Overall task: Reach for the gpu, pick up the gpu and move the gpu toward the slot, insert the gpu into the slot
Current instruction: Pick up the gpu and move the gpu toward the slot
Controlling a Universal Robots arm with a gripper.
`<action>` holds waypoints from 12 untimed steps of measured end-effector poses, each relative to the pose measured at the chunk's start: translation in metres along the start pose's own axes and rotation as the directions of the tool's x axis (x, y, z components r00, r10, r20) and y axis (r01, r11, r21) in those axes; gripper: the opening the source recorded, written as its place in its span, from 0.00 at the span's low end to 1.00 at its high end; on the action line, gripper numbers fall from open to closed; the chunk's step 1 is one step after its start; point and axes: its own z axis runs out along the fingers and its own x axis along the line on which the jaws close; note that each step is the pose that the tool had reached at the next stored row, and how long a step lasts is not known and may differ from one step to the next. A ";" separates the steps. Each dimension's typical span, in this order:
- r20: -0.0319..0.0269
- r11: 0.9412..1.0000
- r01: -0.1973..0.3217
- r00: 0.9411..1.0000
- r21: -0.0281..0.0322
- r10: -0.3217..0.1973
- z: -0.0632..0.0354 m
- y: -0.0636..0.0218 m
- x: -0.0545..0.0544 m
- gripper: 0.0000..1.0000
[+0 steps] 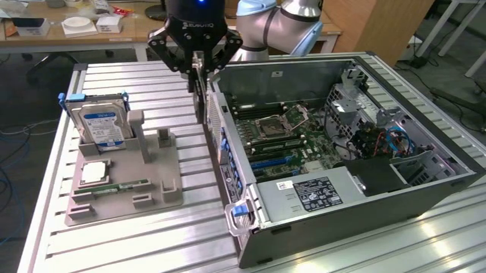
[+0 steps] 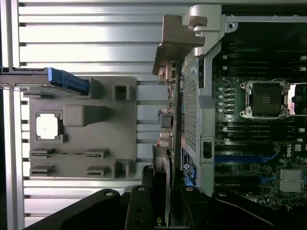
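The ribbed aluminium table (image 1: pixel 136 239) filled most of the scene. Behind it stood a wooden desk (image 1: pixel 144 28) with small white boxes, and cables trailed on the floor at the exterior view's left. On the table sat an open computer case (image 1: pixel 425 187) with its green motherboard (image 1: pixel 304 136) exposed. Beside it, toward the exterior view's left, lay a grey fixture tray (image 1: pixel 122 187) carrying an upright hard drive (image 1: pixel 102 128).

The gripper (image 1: pixel 199 68) hung over the strip of table between tray and case, just outside the case wall. Its fingers were drawn in narrow and clamped on the gpu (image 1: pixel 200 99). The card hung straight down from them, edge-on to the exterior camera. In the wrist view the gripper (image 2: pixel 163 184) pinched one end of the gpu (image 2: pixel 175 43), whose pale metal bracket was at the far end. The card was clear of the tray and outside the case, apart from the slot (image 1: pixel 272 163), which lay on the board below the square CPU socket (image 1: pixel 272 126). The slot (image 2: pixel 240 158) showed as a thin blue line in the wrist view.

The card's faces could not be made out. The dark fingers hid its gripped end, and the case wall covered the near edge of the board.
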 end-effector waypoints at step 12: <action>0.000 1.000 0.000 1.000 0.003 0.000 0.0000 0.0007 -0.041 0.26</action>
